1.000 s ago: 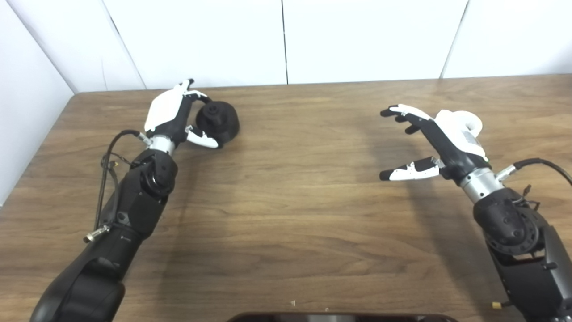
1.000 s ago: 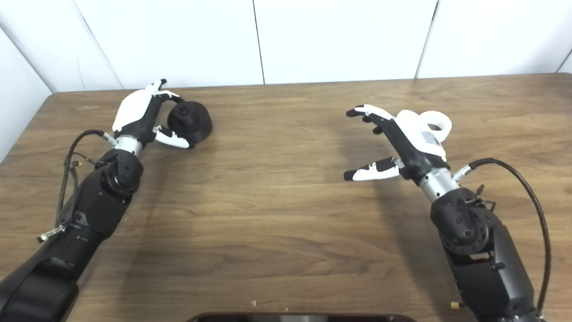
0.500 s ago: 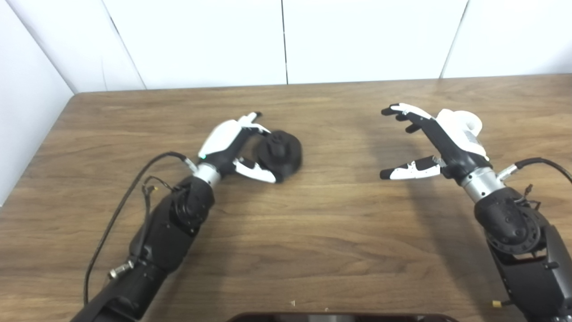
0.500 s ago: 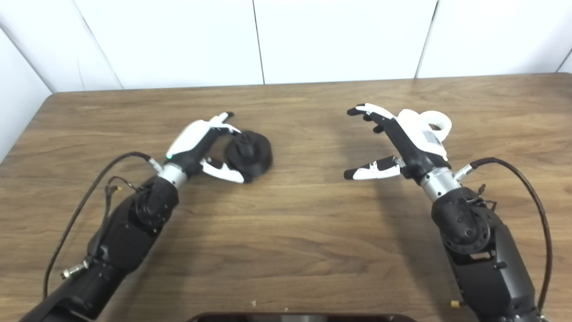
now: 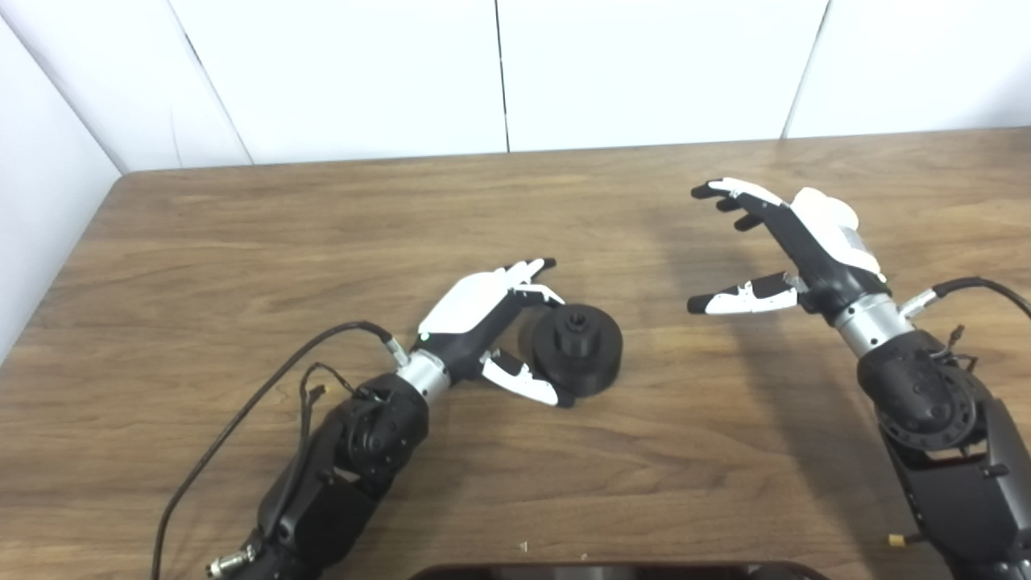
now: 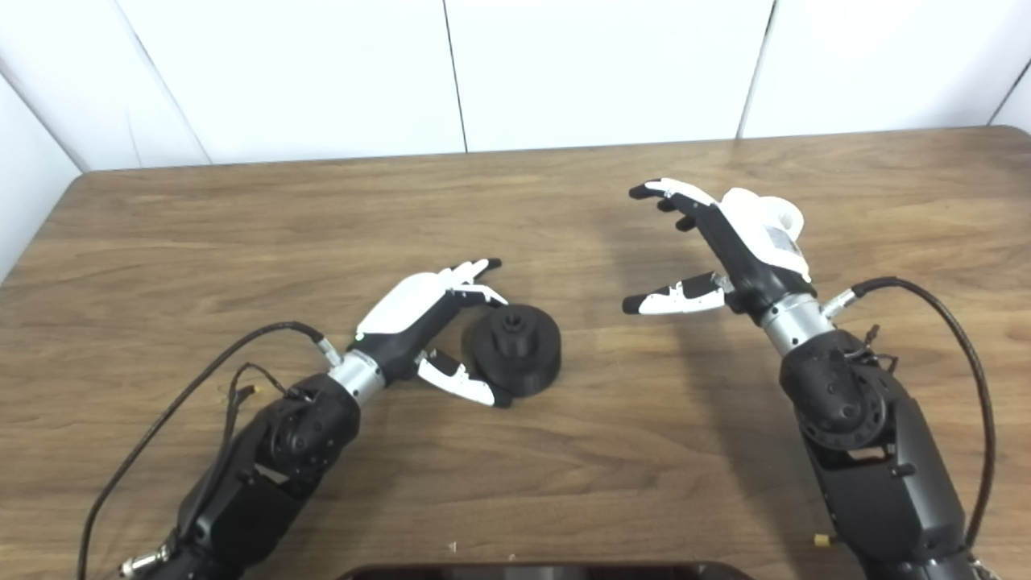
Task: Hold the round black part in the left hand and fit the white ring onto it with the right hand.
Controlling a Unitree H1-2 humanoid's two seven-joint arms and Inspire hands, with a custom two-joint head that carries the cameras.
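Observation:
The round black part point(image 5: 578, 348), a thick disc with a raised hub on top, rests on the wooden table point(image 5: 242, 242) near the middle. My left hand point(image 5: 483, 314) clasps it from the left, fingers against its upper edge and thumb under its near side. My right hand point(image 6: 729, 242) hovers open at the right, fingers spread and thumb out, holding nothing. The white ring point(image 6: 785, 216) lies on the table just behind that hand, and the hand's back hides most of it.
White wall panels point(image 5: 499, 72) close off the far edge of the table, and another runs along its left side. A dark flat object point(image 5: 612, 570) pokes in at the bottom edge. Cables trail from both forearms.
My left hand has carried the black part from the far left corner down and right to the middle of the table. The right hand has barely moved. The camera has shifted slightly.

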